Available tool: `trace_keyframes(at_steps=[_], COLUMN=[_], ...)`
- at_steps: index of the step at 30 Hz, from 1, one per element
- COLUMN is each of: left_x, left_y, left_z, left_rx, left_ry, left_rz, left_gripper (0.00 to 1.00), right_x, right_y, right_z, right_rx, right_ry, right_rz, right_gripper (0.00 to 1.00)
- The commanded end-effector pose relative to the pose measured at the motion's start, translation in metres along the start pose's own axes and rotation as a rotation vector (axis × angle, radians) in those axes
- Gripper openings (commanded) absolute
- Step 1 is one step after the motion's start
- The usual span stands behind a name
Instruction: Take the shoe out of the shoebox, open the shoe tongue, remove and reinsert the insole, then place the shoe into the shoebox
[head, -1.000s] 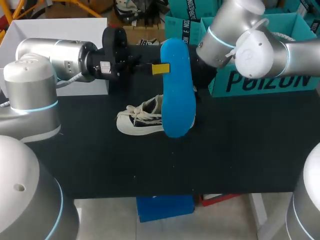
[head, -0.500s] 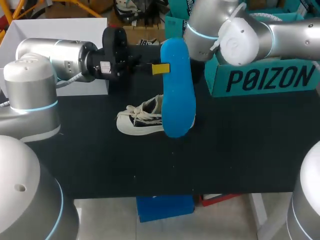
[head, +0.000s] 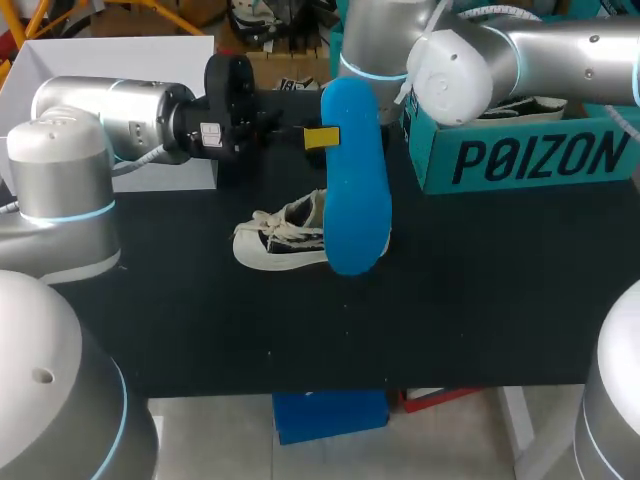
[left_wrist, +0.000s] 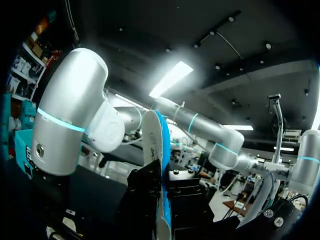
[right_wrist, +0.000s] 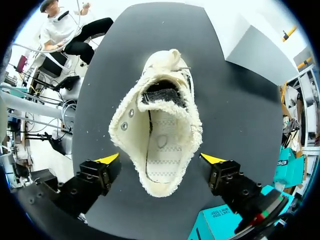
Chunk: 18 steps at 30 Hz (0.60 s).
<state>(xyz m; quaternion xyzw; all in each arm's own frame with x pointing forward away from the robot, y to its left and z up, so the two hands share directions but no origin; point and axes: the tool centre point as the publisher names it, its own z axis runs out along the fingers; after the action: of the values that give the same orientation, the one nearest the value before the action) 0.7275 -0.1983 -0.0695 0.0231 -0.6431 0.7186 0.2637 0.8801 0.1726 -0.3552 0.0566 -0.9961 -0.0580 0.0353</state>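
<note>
Resting on black table (head: 480, 300), white shoe (head: 280, 246)

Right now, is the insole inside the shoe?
No, the left pincer holds the blue insole up in the air, outside the shoe that lies on the table.

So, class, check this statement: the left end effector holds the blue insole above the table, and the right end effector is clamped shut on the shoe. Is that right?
Not quite. The right wrist view shows the right end effector open, straddling the shoe without touching it. The left end effector does hold the blue insole above the table.
</note>
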Motion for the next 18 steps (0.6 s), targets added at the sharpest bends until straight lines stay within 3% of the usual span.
trace_keyframes(at_steps=[1,5,8,18], left_x=[0.0,0.0,0.0,0.0], left_y=[0.001,0.001,0.001,0.001], left_z=[0.002,0.002,0.002,0.002], left_rx=[0.002,0.002,0.002,0.002], left_ry=[-0.004,-0.004,-0.004,-0.004], left_rz=[0.002,0.002,0.002,0.002], left_gripper=[0.0,0.0,0.0,0.0], right_x=[-0.001,0.0,0.001,0.003], right_y=[0.005,0.0,-0.002,-0.012], right_z=[0.0,0.0,-0.002,-0.008], right_rx=[0.038,-0.047,-0.054,-0.213], right_ry=[-0.007,-0.038,-0.058,-0.111], right_rz=[0.004,0.003,-0.032,-0.072], right_gripper=[1.0,1.0,1.0,1.0])
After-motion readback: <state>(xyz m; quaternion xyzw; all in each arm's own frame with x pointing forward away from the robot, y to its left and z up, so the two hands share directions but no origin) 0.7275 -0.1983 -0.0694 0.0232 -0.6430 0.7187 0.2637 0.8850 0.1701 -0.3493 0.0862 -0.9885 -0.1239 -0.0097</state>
